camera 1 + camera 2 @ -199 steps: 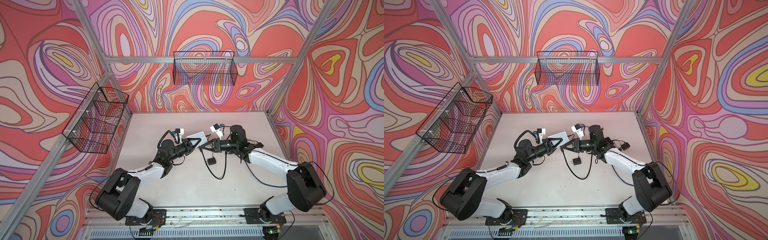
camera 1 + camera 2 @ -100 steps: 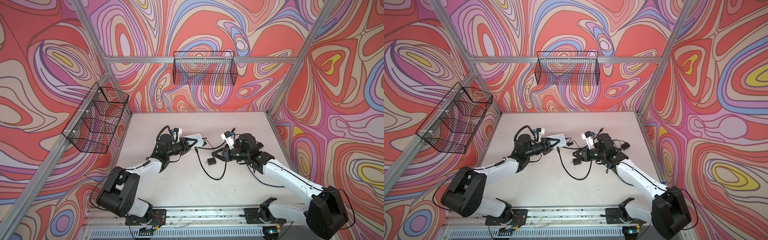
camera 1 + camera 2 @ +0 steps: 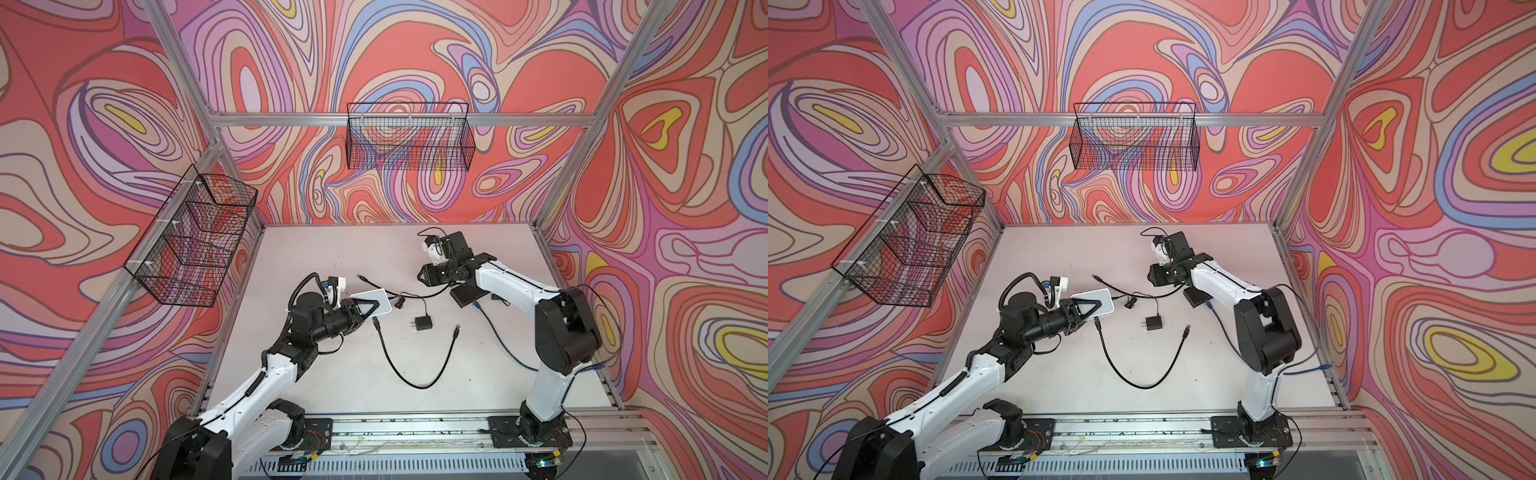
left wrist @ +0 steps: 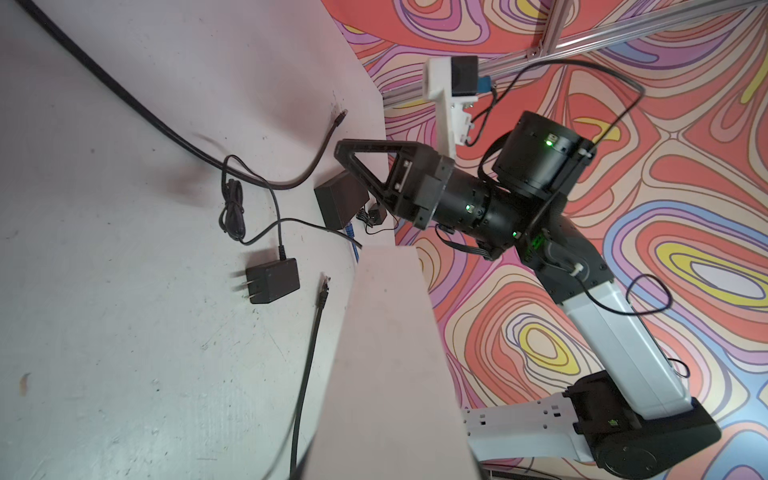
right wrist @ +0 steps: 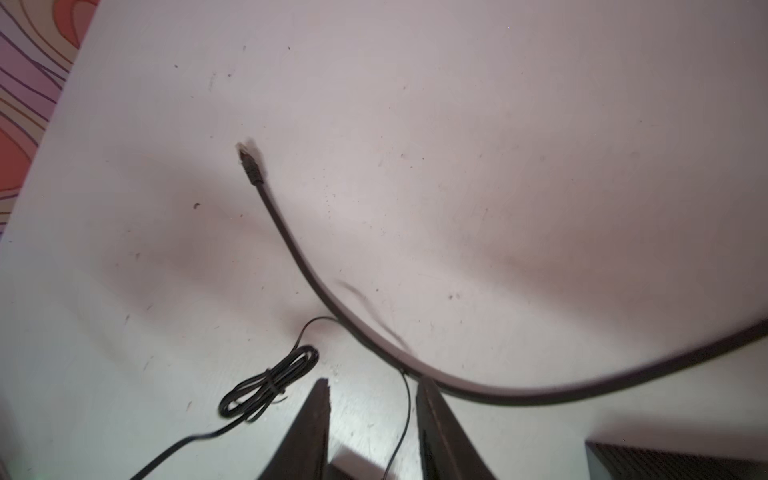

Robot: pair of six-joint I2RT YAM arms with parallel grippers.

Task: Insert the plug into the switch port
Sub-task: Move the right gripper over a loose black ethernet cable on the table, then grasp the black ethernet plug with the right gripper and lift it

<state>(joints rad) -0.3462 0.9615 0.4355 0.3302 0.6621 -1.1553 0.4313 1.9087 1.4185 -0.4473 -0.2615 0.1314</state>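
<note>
meanwhile, near the middle of the table [image 3: 332, 249], the left gripper [image 3: 374, 306] is clamped on a white switch [image 3: 376, 296], which appears lifted off the surface with its flat face up. a black cable [image 3: 415, 384] loops across the table from the switch's near edge, where its plug [image 3: 376, 323] meets the casing. whether that plug is fully home in the port cannot be told from either top view, and the left wrist view shows only the switch's edge. the cable's free end [image 3: 457, 329] lies loose, just right of a black power adapter [image 3: 423, 323]. toward the back, just right of the table's middle, the right gripper [image 5: 374, 383] hovers low, jaws a little apart and gripping nothing. a thin cord [image 5: 409, 399] lying on the table runs between them. a second, flat cable [image 5: 316, 286] curves just beyond its tips, and a black box [image 3: 469, 294] sits beside it.

the danger, on this showing, is a half-seated plug: if the left arm swings the switch, the loop's drag on the table could tug the connector out. the right arm could also snag the thin cord, should its jaws close or sweep sideways, and drag the adapter with it.
</note>
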